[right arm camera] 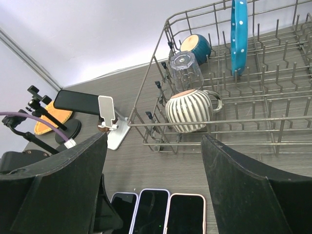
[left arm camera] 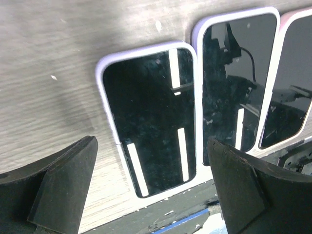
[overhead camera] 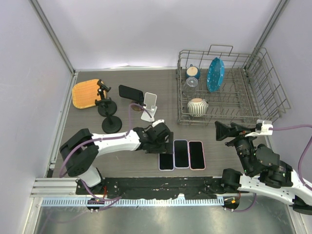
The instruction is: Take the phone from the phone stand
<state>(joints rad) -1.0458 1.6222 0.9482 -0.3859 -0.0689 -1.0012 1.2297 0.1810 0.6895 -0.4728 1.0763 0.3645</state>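
Left hand hangs wide open over a phone lying flat on the tabletop, lined up beside two others, seemingly set clear of the stand; right hand open, idle aside

Bright, even light is coming from overhead, washing the back wall pale. White bars of glare are lying across the phone screen in the left wrist view. In the right wrist view, the fingers are showing dark and blurred up close.
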